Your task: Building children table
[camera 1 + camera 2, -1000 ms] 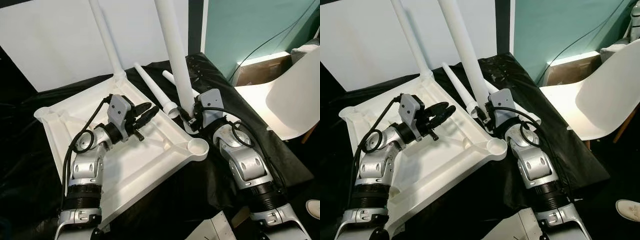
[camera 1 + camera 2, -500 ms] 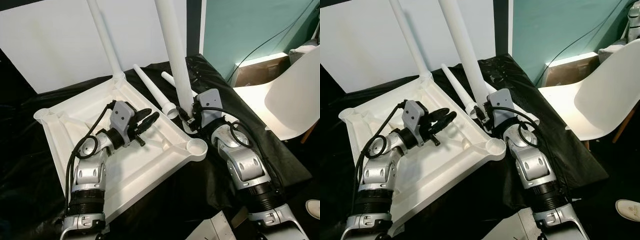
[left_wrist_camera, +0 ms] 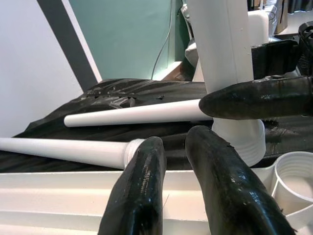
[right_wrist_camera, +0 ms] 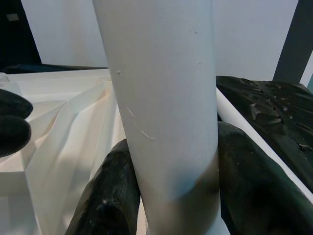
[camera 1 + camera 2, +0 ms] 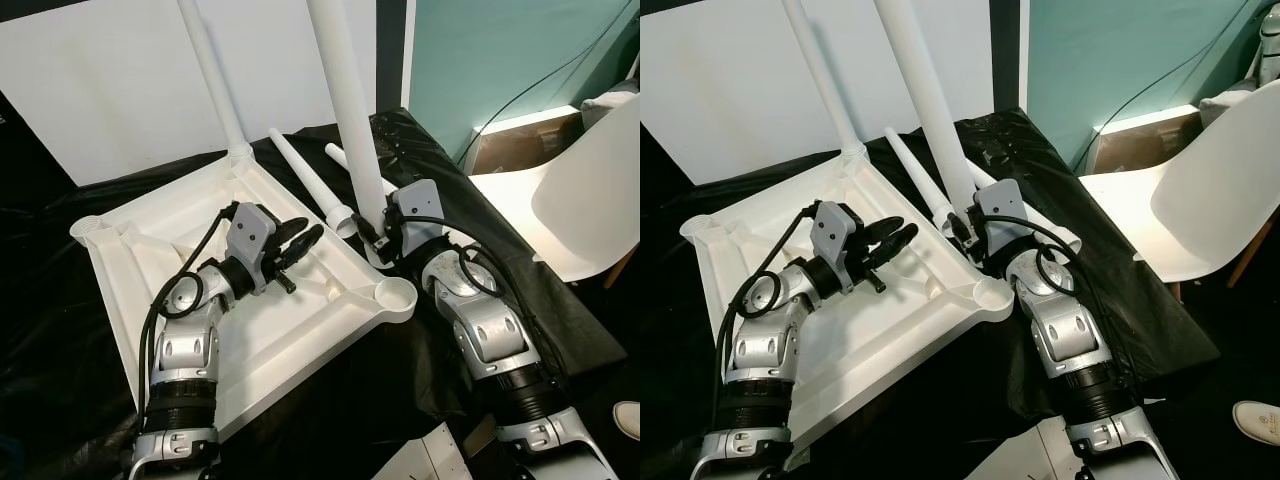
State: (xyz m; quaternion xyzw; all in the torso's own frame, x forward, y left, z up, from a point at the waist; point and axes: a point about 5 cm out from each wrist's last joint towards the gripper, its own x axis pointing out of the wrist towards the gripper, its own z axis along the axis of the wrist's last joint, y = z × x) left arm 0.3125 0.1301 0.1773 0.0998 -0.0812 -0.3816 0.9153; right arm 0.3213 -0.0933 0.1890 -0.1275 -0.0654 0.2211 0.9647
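The inverted white table top (image 5: pixel 250 330) lies tilted on a black sheet (image 5: pixel 420 370), its ribbed underside facing up. An open corner socket (image 5: pixel 396 294) sits at its near right corner.

The left end effector (image 5: pixel 300 240) hovers just above the underside near the right rim, fingers (image 3: pixel 142 191) set narrowly apart and holding nothing.

The right end effector (image 5: pixel 372 232) is beside the right rim, just beyond the open socket. Its fingers (image 4: pixel 105 200) are clamped on the lower end of a white table leg (image 5: pixel 345 110), which stands steeply, leaning slightly, with its top out of frame. The leg's flared base (image 3: pixel 239 139) rests low beside the rim; whether it is seated in anything cannot be told.

Beyond this, two loose white legs lie on the sheet: one (image 5: pixel 305 175) with its wide end near the held leg, another (image 5: pixel 340 153) partly hidden behind it.

At the far corner of the table top, a fitted leg (image 5: pixel 212 75) rises upright.

A white chair (image 5: pixel 580 200) stands to the right, well apart.
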